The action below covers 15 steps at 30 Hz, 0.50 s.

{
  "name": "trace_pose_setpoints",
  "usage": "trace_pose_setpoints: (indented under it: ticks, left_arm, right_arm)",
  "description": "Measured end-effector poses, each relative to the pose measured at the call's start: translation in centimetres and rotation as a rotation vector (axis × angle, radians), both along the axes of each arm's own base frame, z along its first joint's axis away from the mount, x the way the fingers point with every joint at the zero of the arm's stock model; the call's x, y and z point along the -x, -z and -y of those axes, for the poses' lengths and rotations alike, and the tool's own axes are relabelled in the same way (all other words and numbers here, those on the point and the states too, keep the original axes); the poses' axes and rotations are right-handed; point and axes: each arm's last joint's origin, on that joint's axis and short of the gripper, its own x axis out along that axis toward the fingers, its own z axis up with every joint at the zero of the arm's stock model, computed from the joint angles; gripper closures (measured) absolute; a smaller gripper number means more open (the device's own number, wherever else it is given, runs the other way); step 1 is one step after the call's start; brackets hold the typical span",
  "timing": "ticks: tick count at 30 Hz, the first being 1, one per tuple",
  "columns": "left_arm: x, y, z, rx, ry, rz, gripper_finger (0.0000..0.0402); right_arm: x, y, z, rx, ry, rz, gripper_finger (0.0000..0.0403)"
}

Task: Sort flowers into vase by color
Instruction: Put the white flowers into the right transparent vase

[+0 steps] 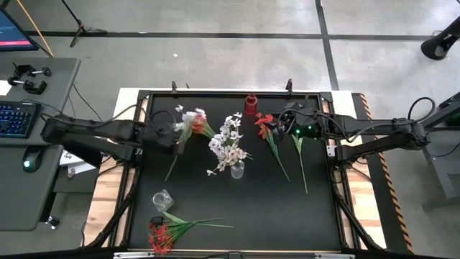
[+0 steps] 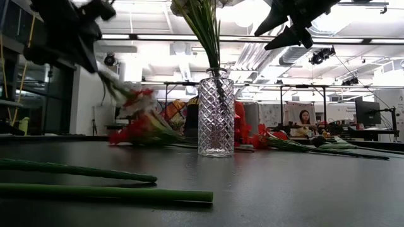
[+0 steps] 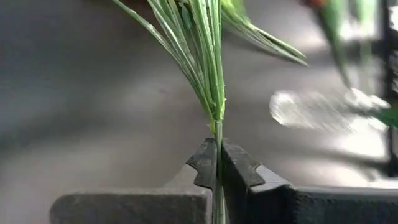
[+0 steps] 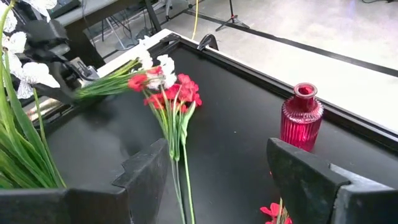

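My left gripper [image 1: 177, 141] is shut on a flower with white and red blooms [image 1: 191, 122]; the flower also shows in the right wrist view [image 4: 152, 67]. A clear vase [image 1: 236, 171] near the table's middle holds white flowers [image 1: 228, 141]. A red vase [image 1: 251, 105] stands at the far edge. A red flower [image 1: 264, 126] lies flat on the table, its stem running toward the near edge. My right gripper [image 4: 217, 180] is open and empty above it. A bare green stem [image 1: 300, 162] lies to its right. My left gripper pinches the flower's thin stem [image 3: 217, 144] between its two fingers, just below where the long leaves fan out. The fingers lie across the stem. The flower is tilted, its blooms [image 2: 136, 101] off the table toward the far edge.
A second clear vase [image 1: 163, 200] lies on its side at the near left. A bunch of red flowers [image 1: 162, 234] lies by the near edge; its stems [image 2: 95, 189] cross the low view's foreground. A person [image 2: 305, 117] sits far behind the table.
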Motion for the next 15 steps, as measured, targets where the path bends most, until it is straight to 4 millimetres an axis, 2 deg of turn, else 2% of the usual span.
trace_pose_setpoints:
  ticks: [4, 9, 15]
  left_arm:
    - [1.2, -1.7, -0.2, 0.033, 0.058, 0.079, 0.0401]
    - [3.0, -3.5, -1.0, -0.005, 0.002, 0.136, 0.0401]
    - [4.2, -6.4, -2.0, -0.059, -0.036, 0.265, 0.0401]
  right_arm:
    - [0.0, -0.1, 0.0, -0.02, 0.011, 0.019, 0.0142]
    - [0.0, -0.1, 0.0, -0.038, 0.022, 0.029, 0.0142]
    - [0.0, -0.1, 0.0, -0.076, 0.042, 0.051, 0.0142]
